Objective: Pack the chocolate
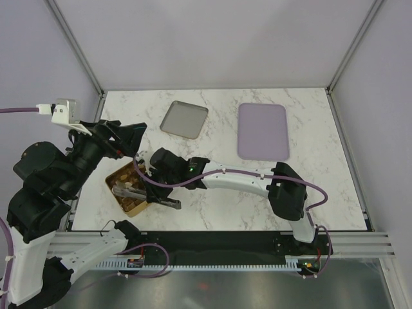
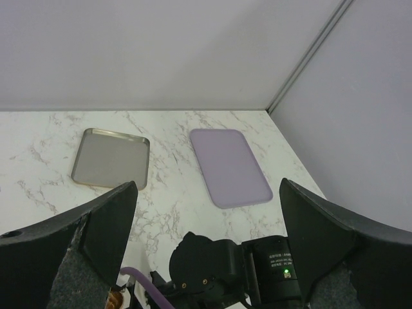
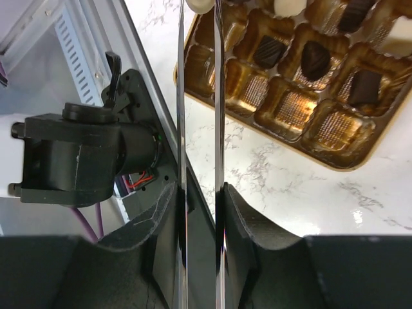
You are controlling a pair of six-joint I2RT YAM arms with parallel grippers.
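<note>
Right pincer (image 3: 199,26), squeezing the two thin arms of metal tongs almost together, grips a cream-white chocolate piece (image 3: 199,5) at their tip, right at the edge of the gold box with brown grid compartments (image 3: 283,106). That box sits by the left edge of the marble tabletop (image 1: 212,212), toward the near corner. Dark brown chocolate pieces (image 3: 315,58) and other cream-white ones (image 3: 290,6) lie in its cells. Left pincer (image 2: 207,187) hangs above with its fingers spread wide. Farther on, a square silver metal tray (image 1: 184,119) and a flat lilac tray (image 1: 262,131) lie apart near the far edge.
</note>
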